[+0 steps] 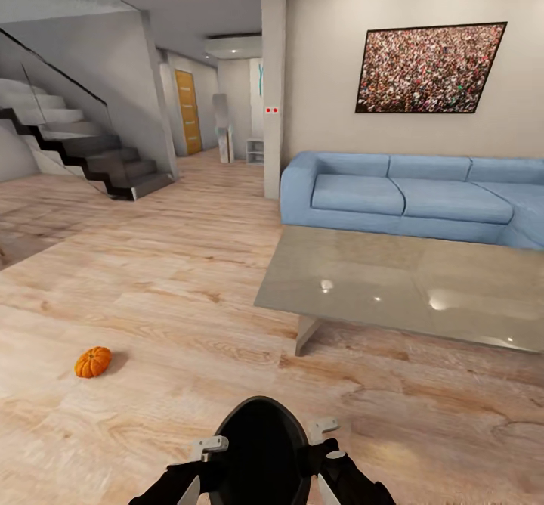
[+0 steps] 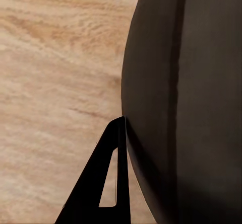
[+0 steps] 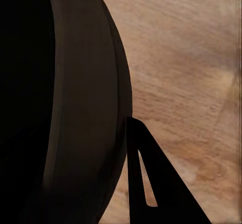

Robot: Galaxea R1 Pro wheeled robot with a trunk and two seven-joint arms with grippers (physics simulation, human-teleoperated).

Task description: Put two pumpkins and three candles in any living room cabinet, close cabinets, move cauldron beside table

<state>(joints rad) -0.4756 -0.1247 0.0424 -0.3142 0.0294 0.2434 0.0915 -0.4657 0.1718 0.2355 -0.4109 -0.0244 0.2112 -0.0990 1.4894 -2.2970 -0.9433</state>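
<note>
Pinching the rigid, bulky cauldron (image 1: 261, 444) between left fingers (image 2: 118, 133) and right fingers (image 3: 132, 133); each gripper's opening cannot be told.

Open floor (image 1: 174, 278) ahead-left; glass table (image 1: 400, 286) blocks right.

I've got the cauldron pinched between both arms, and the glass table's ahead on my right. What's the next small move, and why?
Probably roll forward and slightly right, toward the table, keeping the cauldron squeezed. The left gripper and right gripper each press a finger against its sides, and open floor separates it from the table, so it isn't next to it yet. The pumpkin on the left can wait.
</note>
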